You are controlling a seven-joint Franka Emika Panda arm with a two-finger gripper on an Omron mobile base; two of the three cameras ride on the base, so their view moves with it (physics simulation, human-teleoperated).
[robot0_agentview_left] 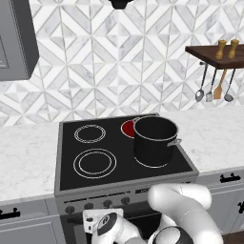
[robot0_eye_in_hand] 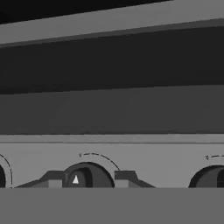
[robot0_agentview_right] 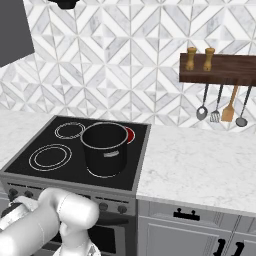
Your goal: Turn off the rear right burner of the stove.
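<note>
Room, left base view: tiled kitchen wall behind the stove (robot0_agentview_left: 119,157), which is set into a marble counter (robot0_agentview_left: 26,157).
Burner, left base view: the rear right burner (robot0_agentview_left: 127,128) is seen glowing red, partly hidden behind the black pot (robot0_agentview_left: 154,141).
Arm, left base view: the arm is bent low, with the hand brought up against the front panel, just under the row of knobs.
Burner, right base view: a red sliver is shown behind the pot, at the back right of the cooktop.
Knob, hand view: a dark knob (robot0_eye_in_hand: 85,177) with a white pointer mark is framed by the gripper (robot0_eye_in_hand: 85,179), one finger on each side.
Pincer: clamped on the knob, as far as can be judged.
Handling: the knob is judged small, stiff and smooth; it is best pinched across its sides and twisted, not pulled.
</note>
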